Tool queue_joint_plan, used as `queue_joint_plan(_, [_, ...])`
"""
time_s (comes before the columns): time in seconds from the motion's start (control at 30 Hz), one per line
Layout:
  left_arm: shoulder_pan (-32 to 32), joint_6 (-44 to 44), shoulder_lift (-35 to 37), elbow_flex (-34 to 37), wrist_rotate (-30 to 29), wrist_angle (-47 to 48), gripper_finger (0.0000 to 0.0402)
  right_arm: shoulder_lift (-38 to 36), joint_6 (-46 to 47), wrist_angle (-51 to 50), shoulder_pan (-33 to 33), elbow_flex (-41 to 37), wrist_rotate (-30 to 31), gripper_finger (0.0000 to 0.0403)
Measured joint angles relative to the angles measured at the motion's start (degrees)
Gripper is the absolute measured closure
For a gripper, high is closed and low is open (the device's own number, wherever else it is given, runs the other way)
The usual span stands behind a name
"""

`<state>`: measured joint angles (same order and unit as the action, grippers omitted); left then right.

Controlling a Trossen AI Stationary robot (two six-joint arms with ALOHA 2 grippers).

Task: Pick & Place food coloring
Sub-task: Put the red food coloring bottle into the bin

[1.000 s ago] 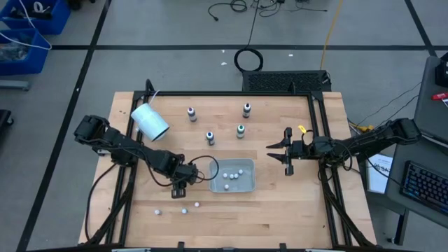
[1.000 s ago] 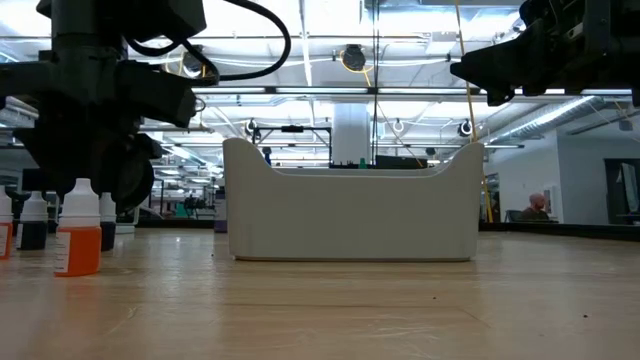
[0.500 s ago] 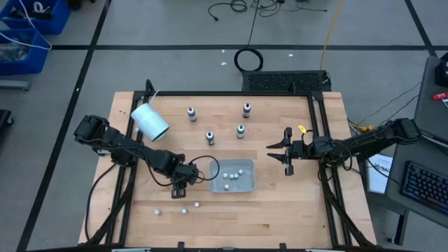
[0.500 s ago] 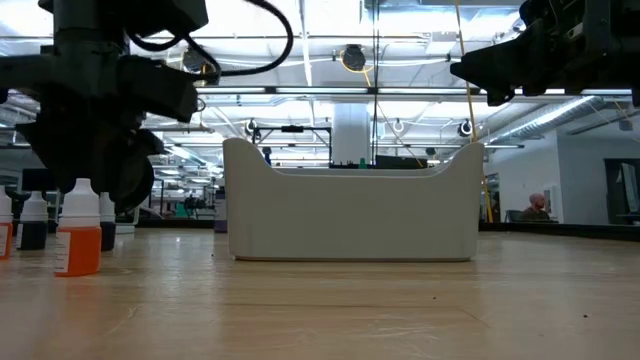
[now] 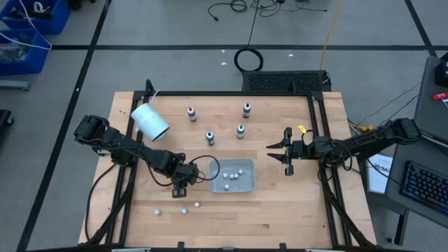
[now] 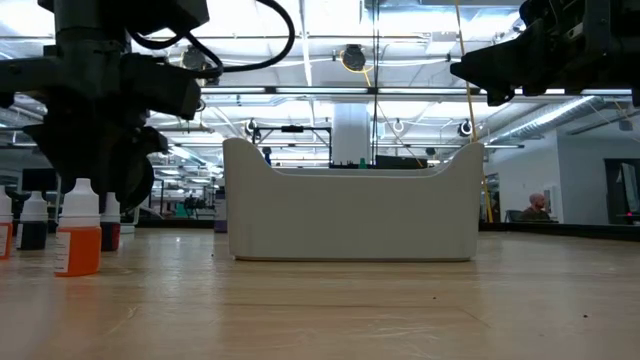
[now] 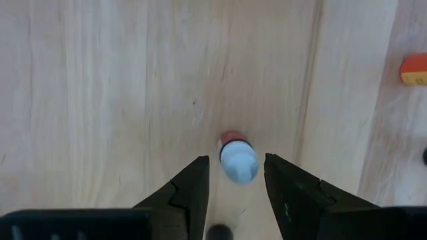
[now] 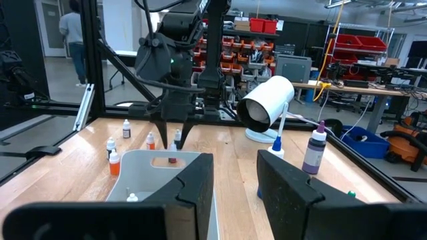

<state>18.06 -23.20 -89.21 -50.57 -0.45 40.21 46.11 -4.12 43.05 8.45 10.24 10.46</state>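
Light wooden table (image 5: 280, 203), centre of the high view. Standing white lamp (image 5: 150, 121) seen at its upper left. Four small dark-capped bottles (image 5: 209, 138) are stood upright upper-middle, well apart from each other. White tray (image 5: 232, 176) is set at centre, white-capped bottles inside. Three loose white-capped bottles (image 5: 184, 210) are seen lower left on bare wood. Orange bottle (image 6: 78, 228) is seen at left in the low view.

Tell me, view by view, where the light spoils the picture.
Low view: bright ceiling lights behind turn the left gripper into a silhouette left of the white tray. Left wrist view: even light, the bottle between the fingers looks soft. High view: even, no glare on the table.
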Motion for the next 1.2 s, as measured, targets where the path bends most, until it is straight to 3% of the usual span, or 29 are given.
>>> queue_joint_plan(0.8, [0.0, -0.1, 0.0, 0.1, -2.5, -0.4, 0.0259, 0.0, 0.0, 0.0, 0.0, 0.0, 0.0, 0.0298])
queue_joint_plan(1.1, [0.0, 0.2, 0.0, 0.1, -1.0, -0.5, 0.0343, 0.0, 0.0, 0.0, 0.0, 0.0, 0.0, 0.0298])
queue_joint_plan(1.2, [0.0, 0.5, 0.0, 0.1, -1.0, -0.5, 0.035, 0.0, 0.0, 0.0, 0.0, 0.0, 0.0, 0.0298])
